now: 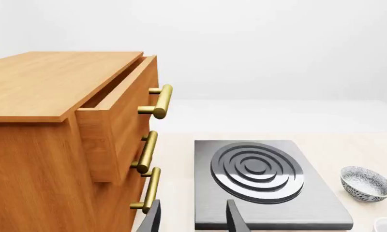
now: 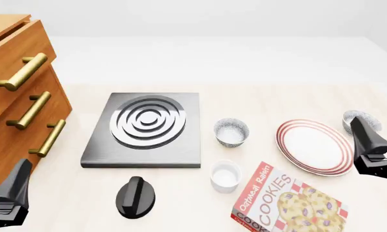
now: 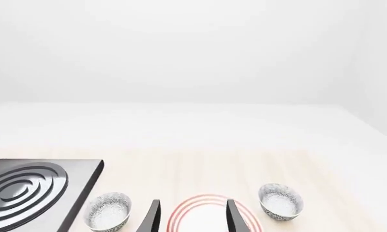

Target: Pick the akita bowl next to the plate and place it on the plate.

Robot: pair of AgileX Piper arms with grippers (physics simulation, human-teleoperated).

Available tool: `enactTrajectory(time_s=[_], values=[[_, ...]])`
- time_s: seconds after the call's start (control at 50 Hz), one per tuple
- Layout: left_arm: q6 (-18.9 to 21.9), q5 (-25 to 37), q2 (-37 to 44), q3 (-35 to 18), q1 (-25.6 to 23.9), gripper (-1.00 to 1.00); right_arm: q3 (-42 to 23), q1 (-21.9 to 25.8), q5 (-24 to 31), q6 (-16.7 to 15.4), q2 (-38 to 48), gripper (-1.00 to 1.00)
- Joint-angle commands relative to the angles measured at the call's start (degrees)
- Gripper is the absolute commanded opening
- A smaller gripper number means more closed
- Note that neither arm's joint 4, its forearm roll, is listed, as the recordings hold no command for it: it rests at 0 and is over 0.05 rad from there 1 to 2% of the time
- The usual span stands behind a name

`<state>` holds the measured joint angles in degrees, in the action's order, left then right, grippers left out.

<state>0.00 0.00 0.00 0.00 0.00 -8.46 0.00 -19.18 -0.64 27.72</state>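
Speckled grey, the akita bowl (image 2: 360, 121) sits untouched just off the plate (image 2: 313, 146) toward the table's right edge, its twin (image 2: 231, 132) further off, so the empty right gripper (image 3: 193, 217), jaws parted, is nearest it.

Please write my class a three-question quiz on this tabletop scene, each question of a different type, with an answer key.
1. True or false: a bowl already sits on the plate.
2. How many speckled bowls are on the table?
3. Multiple choice: what lies nearest the cookie box? A) stove B) ramekin C) cabinet

Key:
1. False; the plate is bare.
2. Two: the left bowl and the right bowl, one on either side of the plate.
3. B, the ramekin; the stove and cabinet lie farther left.
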Motion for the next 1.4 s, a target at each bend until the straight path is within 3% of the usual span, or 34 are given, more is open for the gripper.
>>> enactTrajectory(time_s=[0.02,0.58,0.92,1.4], values=[[0.00,0.00,0.00,0.00,0.00,1.00,-1.98,-0.47,-4.05,0.41,6.21,1.00],[0.00,0.00,0.00,0.00,0.00,1.00,-8.12,-2.11,-12.61,-0.20,23.17,1.00],[0.00,0.00,0.00,0.00,0.00,1.00,-11.24,-2.66,-12.66,0.41,27.56,1.00],[0.00,0.00,0.00,0.00,0.00,1.00,-15.25,-3.98,-14.29,-1.16,34.06,1.00]])
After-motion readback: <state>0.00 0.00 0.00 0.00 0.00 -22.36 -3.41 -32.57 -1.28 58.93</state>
